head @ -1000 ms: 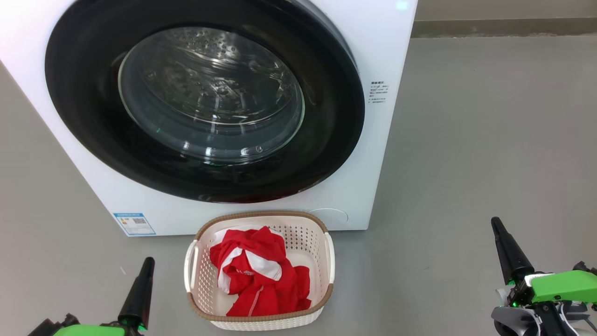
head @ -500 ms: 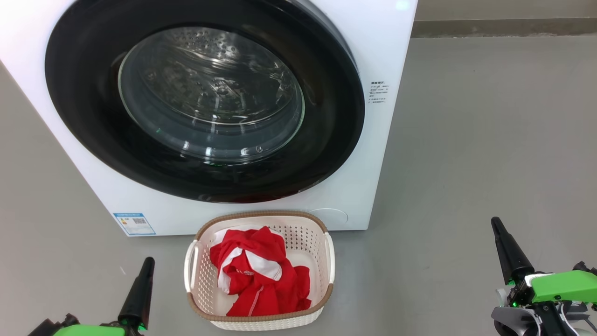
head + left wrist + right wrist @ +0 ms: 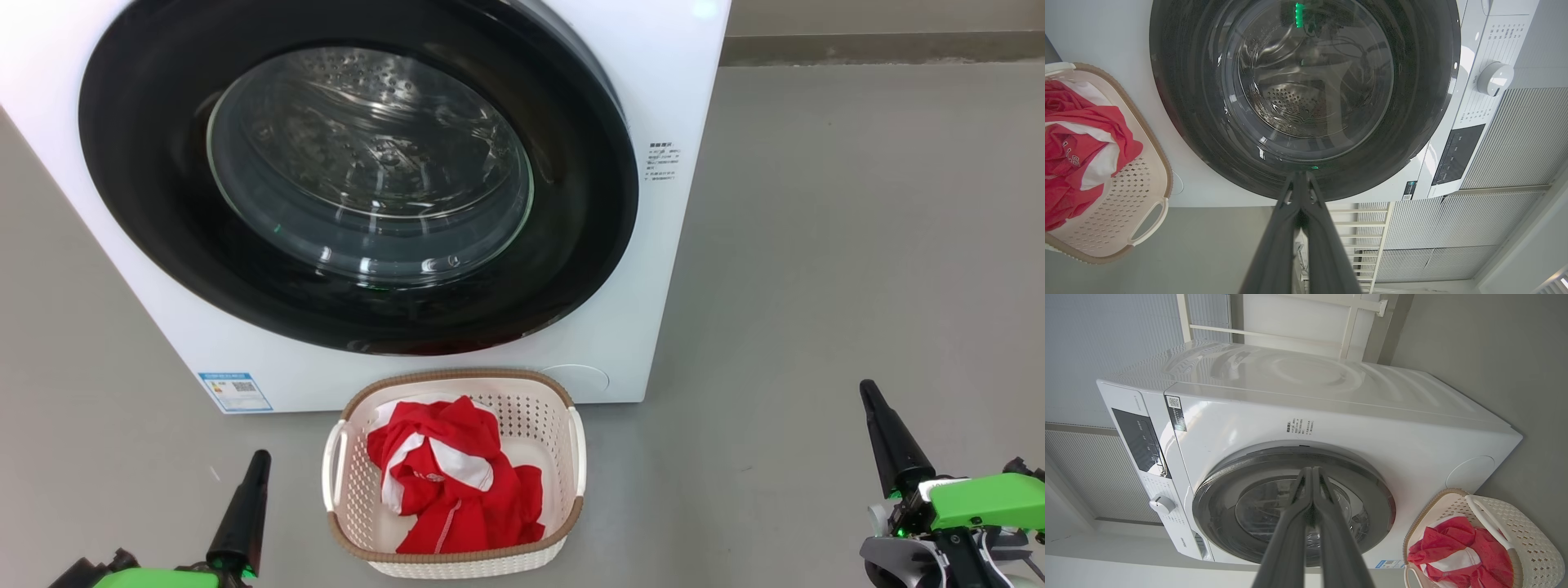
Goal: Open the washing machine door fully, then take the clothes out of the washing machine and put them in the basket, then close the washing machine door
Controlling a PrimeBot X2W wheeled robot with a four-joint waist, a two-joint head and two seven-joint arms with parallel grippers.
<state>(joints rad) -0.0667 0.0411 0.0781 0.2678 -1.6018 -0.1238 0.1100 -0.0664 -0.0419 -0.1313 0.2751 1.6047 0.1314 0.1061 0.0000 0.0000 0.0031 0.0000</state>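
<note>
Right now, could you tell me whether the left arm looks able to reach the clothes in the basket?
Probably yes: the clothes lie in the open-topped basket beside the left gripper, with only floor between. The gripper is shut, though.

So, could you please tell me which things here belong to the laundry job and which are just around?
Job: washing machine, washing machine door, clothes, basket.
Not the job: control dial, white rail frame, grey floor.
</note>
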